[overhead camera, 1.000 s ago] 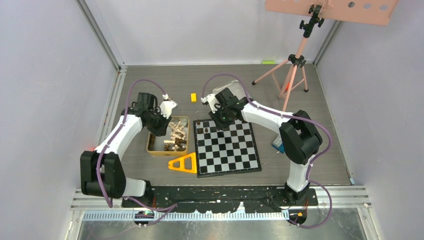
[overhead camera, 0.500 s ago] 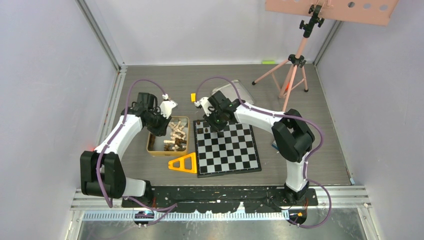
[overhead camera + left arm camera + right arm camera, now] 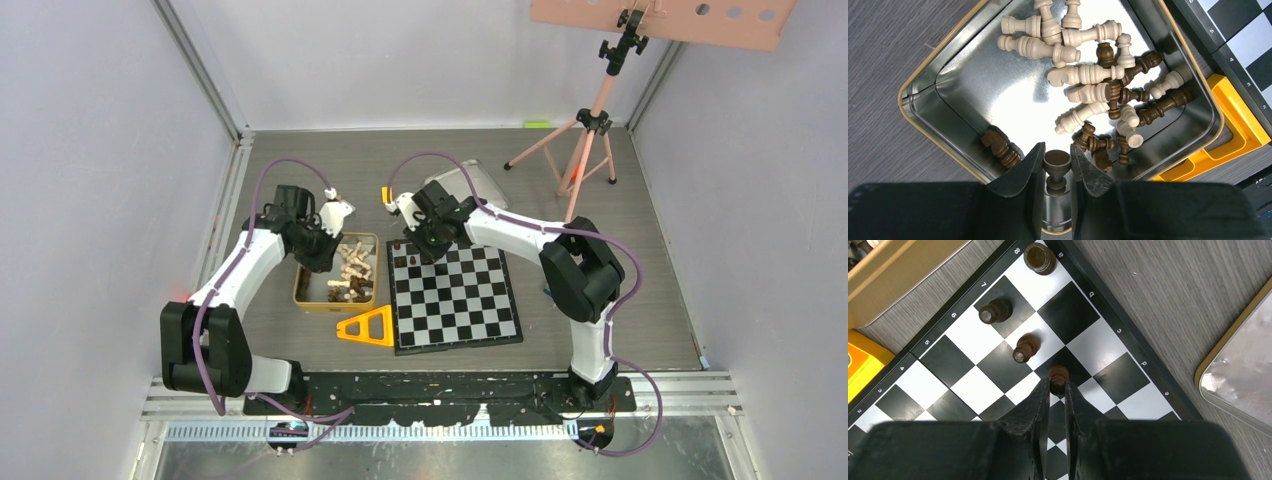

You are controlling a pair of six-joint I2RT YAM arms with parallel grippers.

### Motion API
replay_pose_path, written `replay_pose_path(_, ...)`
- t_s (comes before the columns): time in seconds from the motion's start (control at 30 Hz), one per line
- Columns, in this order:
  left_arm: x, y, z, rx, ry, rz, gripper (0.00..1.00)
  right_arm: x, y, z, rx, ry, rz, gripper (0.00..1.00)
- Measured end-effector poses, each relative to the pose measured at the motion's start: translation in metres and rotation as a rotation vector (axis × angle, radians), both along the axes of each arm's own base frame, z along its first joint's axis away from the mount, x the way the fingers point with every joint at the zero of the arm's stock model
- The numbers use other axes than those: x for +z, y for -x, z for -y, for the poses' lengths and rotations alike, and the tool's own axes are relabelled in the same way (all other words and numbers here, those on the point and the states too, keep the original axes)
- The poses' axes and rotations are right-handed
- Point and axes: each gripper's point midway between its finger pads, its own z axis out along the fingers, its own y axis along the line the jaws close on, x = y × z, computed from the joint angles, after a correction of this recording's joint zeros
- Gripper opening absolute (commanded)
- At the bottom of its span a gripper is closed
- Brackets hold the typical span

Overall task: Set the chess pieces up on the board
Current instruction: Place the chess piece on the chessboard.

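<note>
The left claw (image 3: pixel 1056 159) hangs inside the gold tin (image 3: pixel 933 117), its fingers closed on a dark brown chessman (image 3: pixel 1056 164) held upright between them, over the tin's left half. The loose chess pieces (image 3: pixel 1088 92), pale and dark mixed, lie tumbled on their sides across the tin's shiny floor. The tin sits on the desk (image 3: pixel 300 170) just left of the board (image 3: pixel 460 305), and a yellow triangle frame (image 3: pixel 368 328) lies at the tin's near right corner, close against the board's left edge. The right claw (image 3: pixel 1057 386) is over the board's far left corner, pinched shut on a dark pawn (image 3: pixel 1058 375) above a black square; whether the pawn's base rests on the board is hard to tell from this angle. Three more dark men stand free there: a stout piece (image 3: pixel 1039 258) on the white corner square, a second pawn (image 3: pixel 995 311) on the black square next along the numbered edge, and a third pawn (image 3: pixel 1026 346) on the white square diagonal to the corner, just beside the held one. A silver tin lid (image 3: pixel 1243 375) lies on the desk beyond the board's far edge, and a small yellow block (image 3: pixel 386 194) sits near the right wrist.
</note>
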Motion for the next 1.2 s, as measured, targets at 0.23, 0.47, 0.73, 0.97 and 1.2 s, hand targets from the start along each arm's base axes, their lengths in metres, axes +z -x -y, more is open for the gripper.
replay_pose_path(0.23,0.000,0.001,0.000,0.000,0.000,-0.002,0.17,0.000,0.000,0.001,0.010,0.010,0.010,0.01)
replay_pose_path(0.47,0.000,0.001,0.000,0.000,0.000,-0.002,0.17,0.000,0.000,0.001,0.014,0.014,0.009,0.09)
replay_pose_path(0.73,0.000,0.001,0.000,-0.001,0.002,-0.004,0.18,0.000,0.001,0.002,0.015,0.017,0.005,0.37)
replay_pose_path(0.97,0.000,0.003,0.003,-0.012,0.016,-0.010,0.19,0.009,0.000,0.001,0.015,0.014,0.007,0.57)
replay_pose_path(1.2,-0.013,0.005,0.004,-0.014,0.015,-0.078,0.21,0.044,0.004,0.004,0.020,-0.027,0.047,0.58)
